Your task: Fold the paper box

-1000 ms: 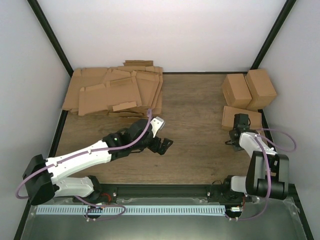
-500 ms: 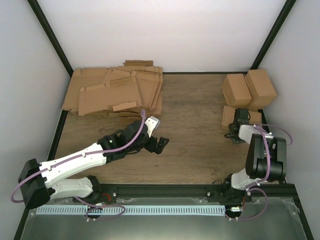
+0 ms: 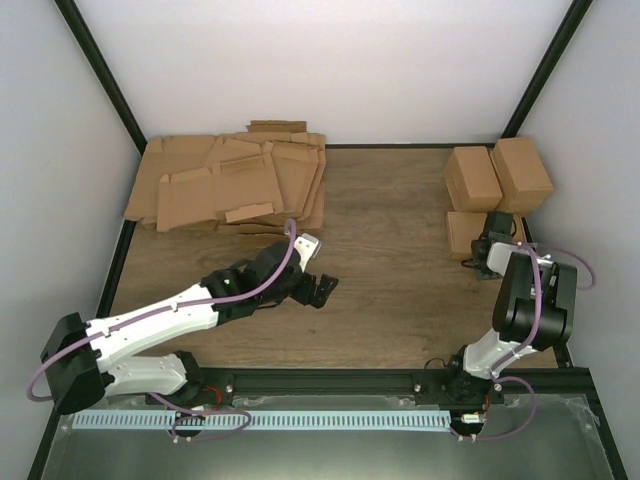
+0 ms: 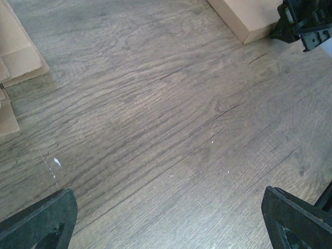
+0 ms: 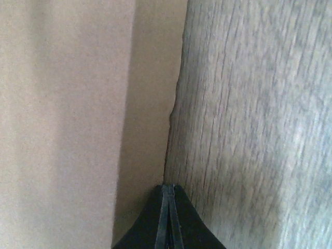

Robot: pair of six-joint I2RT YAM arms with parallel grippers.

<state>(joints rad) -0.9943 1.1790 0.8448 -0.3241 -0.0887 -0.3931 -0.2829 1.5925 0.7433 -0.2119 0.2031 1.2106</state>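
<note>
The paper box (image 3: 463, 232) is a shallow brown carton lying flat at the right of the table, in front of two taller cartons. My right gripper (image 3: 480, 254) is shut and empty, with its tips against the box's near edge. In the right wrist view the shut fingertips (image 5: 167, 194) touch the line where the box wall (image 5: 67, 104) meets the table. My left gripper (image 3: 322, 288) hovers open and empty over the middle of the table, far from the box. In the left wrist view its fingers (image 4: 36, 223) are spread wide and the box corner (image 4: 249, 18) shows at the top right.
Two taller blocky cartons (image 3: 472, 180) (image 3: 522, 172) stand at the back right, behind the box. A pile of flat die-cut cardboard sheets (image 3: 230, 185) lies at the back left. The wooden table (image 3: 390, 290) ends at walls on three sides.
My right gripper has moved away from me and to the right, up against the box's near edge. My left gripper has drawn back slightly to the left.
</note>
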